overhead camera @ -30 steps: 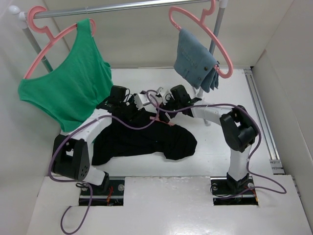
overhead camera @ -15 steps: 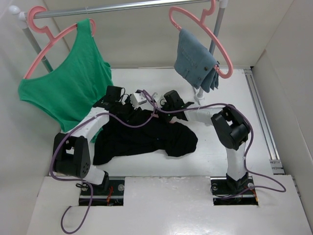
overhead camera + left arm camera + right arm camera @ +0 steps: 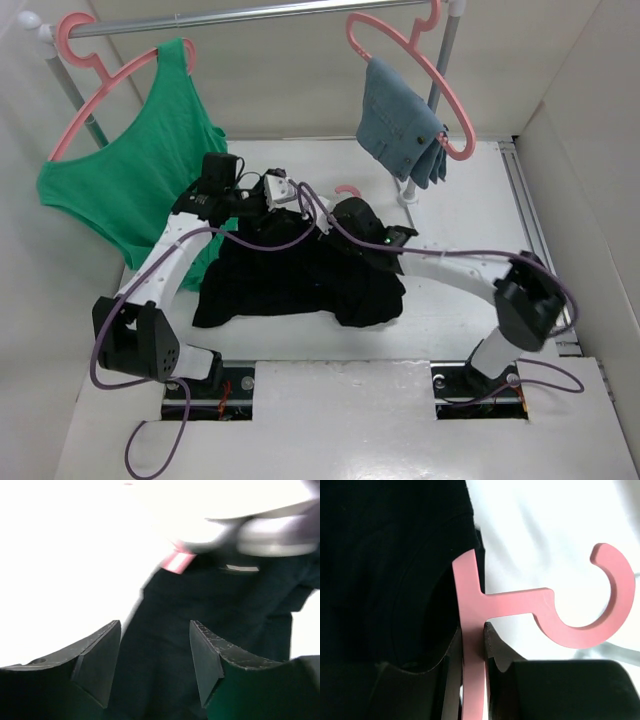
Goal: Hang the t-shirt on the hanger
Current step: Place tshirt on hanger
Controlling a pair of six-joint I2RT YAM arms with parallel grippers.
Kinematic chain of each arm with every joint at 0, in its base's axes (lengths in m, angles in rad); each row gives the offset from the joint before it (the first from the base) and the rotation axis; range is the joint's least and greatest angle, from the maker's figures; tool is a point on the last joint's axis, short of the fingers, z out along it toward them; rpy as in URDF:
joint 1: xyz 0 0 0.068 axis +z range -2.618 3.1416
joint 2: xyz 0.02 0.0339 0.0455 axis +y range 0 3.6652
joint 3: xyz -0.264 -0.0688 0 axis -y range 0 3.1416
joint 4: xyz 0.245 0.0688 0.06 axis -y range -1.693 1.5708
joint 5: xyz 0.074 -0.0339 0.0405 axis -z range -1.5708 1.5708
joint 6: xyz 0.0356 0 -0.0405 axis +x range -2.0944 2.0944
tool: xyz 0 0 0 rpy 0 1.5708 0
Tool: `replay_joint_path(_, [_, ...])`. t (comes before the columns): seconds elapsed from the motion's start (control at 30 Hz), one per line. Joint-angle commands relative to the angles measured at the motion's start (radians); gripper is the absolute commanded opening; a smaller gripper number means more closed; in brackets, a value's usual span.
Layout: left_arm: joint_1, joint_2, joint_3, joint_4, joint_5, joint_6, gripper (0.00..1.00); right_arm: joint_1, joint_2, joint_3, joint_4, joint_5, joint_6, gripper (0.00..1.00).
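Black t-shirt (image 3: 300, 275) lies bunched mid-bench, with the pink hanger (image 3: 470, 605) at its far edge, hook toward the far side. The right gripper (image 3: 471, 634) pinches the hanger's bar (a thin hold), so it could twist free of the cloth. The left gripper (image 3: 155, 655) hovers high over the shirt, fingers spread and empty.

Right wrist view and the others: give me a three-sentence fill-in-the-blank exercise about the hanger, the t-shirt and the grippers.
1. The right gripper is shut on the hanger, whose colour is ____.
2. The left gripper, over the t-shirt, is ____.
3. Hanging from the rail, the tank top is ____.
Missing words: pink; open; green.
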Motion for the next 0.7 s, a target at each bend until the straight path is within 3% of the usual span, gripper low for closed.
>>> replay_joint_path(0.0, [-0.001, -0.023, 0.099, -0.030, 0.084, 0.084, 0.55, 0.089, -0.179, -0.039, 0.036, 0.190, -0.092, 0.00])
replay_joint_path(0.27, [-0.028, -0.014, 0.159, -0.138, 0.074, 0.263, 0.59, 0.230, -0.372, -0.073, 0.024, 0.293, -0.149, 0.00])
replay_joint_path(0.4, [-0.051, -0.005, 0.182, -0.344, 0.086, 0.379, 0.59, 0.270, -0.393, -0.027, -0.039, 0.393, -0.173, 0.00])
replay_joint_path(0.47, [-0.079, -0.005, 0.192, -0.394, 0.063, 0.440, 0.47, 0.301, -0.402, -0.009, -0.048, 0.448, -0.190, 0.00])
replay_joint_path(0.53, [-0.088, -0.005, 0.192, -0.420, 0.054, 0.440, 0.27, 0.301, -0.402, -0.009, -0.039, 0.448, -0.215, 0.00])
replay_joint_path(0.57, [-0.100, -0.005, 0.192, -0.420, 0.054, 0.417, 0.08, 0.313, -0.402, 0.004, -0.039, 0.448, -0.215, 0.00])
replay_joint_path(0.6, [-0.100, -0.014, 0.201, -0.420, 0.067, 0.401, 0.00, 0.313, -0.411, 0.013, -0.048, 0.438, -0.224, 0.00])
replay_joint_path(0.67, [-0.100, -0.028, 0.201, -0.393, 0.080, 0.364, 0.00, 0.313, -0.412, 0.013, -0.062, 0.425, -0.224, 0.00])
